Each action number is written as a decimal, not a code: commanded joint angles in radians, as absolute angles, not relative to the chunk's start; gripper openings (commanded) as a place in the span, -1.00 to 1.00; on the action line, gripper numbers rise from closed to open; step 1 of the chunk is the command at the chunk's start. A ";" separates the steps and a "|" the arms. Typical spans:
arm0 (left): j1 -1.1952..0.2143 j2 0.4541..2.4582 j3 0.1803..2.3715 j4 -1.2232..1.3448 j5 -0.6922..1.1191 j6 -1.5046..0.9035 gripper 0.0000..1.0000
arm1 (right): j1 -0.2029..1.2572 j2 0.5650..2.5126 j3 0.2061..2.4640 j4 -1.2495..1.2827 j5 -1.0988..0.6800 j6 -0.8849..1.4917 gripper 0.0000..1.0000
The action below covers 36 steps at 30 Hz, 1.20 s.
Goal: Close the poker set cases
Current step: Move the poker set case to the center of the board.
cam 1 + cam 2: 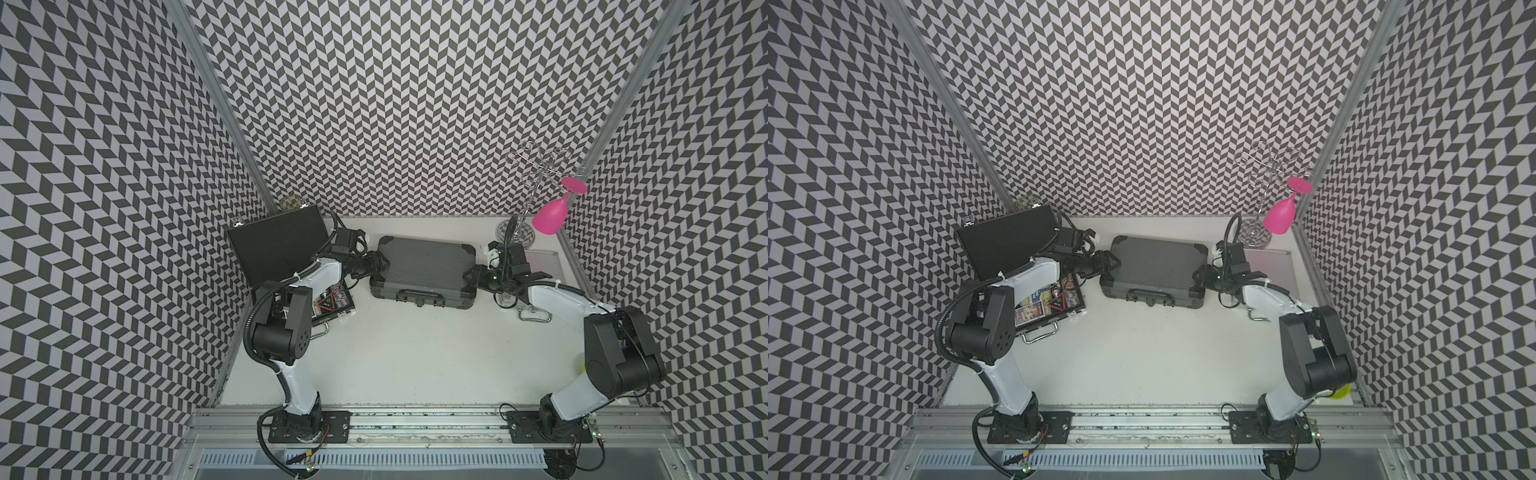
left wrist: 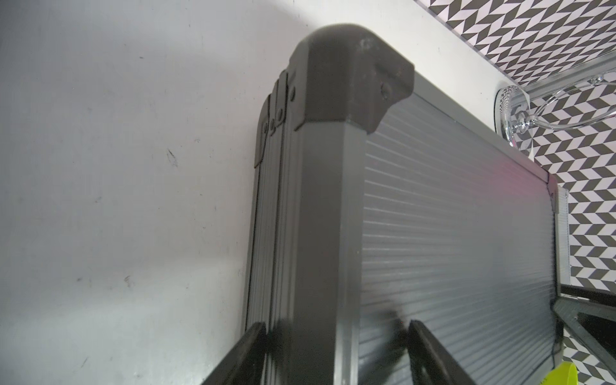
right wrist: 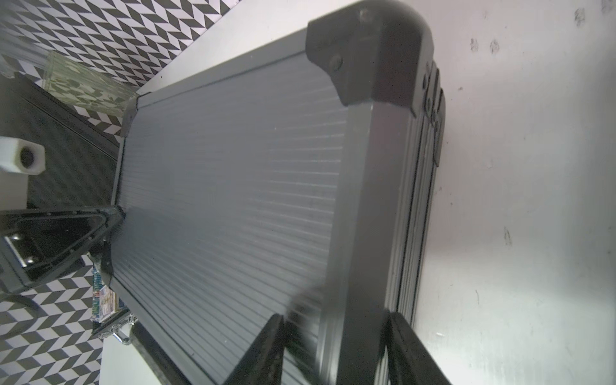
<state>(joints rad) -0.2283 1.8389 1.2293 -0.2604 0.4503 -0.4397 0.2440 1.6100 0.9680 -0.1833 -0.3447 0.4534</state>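
Observation:
The ribbed dark grey case (image 1: 424,266) (image 1: 1156,266) lies flat mid-table with its lid down and its handle toward the front. My left gripper (image 1: 380,266) (image 2: 335,328) is open at the case's left end, straddling the lid's edge with one finger over the ribbed top and one by the side wall. My right gripper (image 1: 469,276) (image 3: 335,316) stands open the same way at the right end. The flat black case (image 1: 276,245) at the left has its lid raised, and its tray (image 1: 1054,305) shows cards and chips. The silver case (image 1: 544,259) is mostly hidden under my right arm.
A wire glass rack (image 1: 536,166) with a pink glass (image 1: 550,214) hanging from it stands at the back right corner. A clear tumbler (image 1: 291,203) sits behind the black case's lid. Patterned walls close in three sides. A yellow-green object (image 1: 1343,390) peeks out by the right arm's elbow.

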 commanded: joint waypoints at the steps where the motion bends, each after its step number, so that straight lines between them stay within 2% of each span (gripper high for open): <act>1: -0.340 1.879 1.202 -0.257 0.613 -0.462 0.26 | 0.285 1.693 0.986 -0.129 -0.437 0.409 -0.11; 8: -0.383 1.894 1.222 -0.273 0.573 -0.462 0.18 | 0.284 1.752 1.029 -0.104 -0.468 0.402 -0.12; 14: -0.383 1.903 1.215 -0.262 0.554 -0.470 0.02 | 0.285 1.825 1.090 -0.084 -0.513 0.394 -0.17; 18: -0.379 1.923 1.222 -0.247 0.570 -0.471 -0.16 | 0.287 1.867 1.116 -0.060 -0.537 0.390 -0.31; 25: -0.372 1.972 1.238 -0.231 0.579 -0.457 -0.12 | 0.289 1.950 1.177 -0.058 -0.519 0.379 -0.31; 36: -0.375 2.108 1.399 -0.236 0.574 -0.468 -0.13 | 0.249 2.048 1.315 -0.103 -0.477 0.367 -0.30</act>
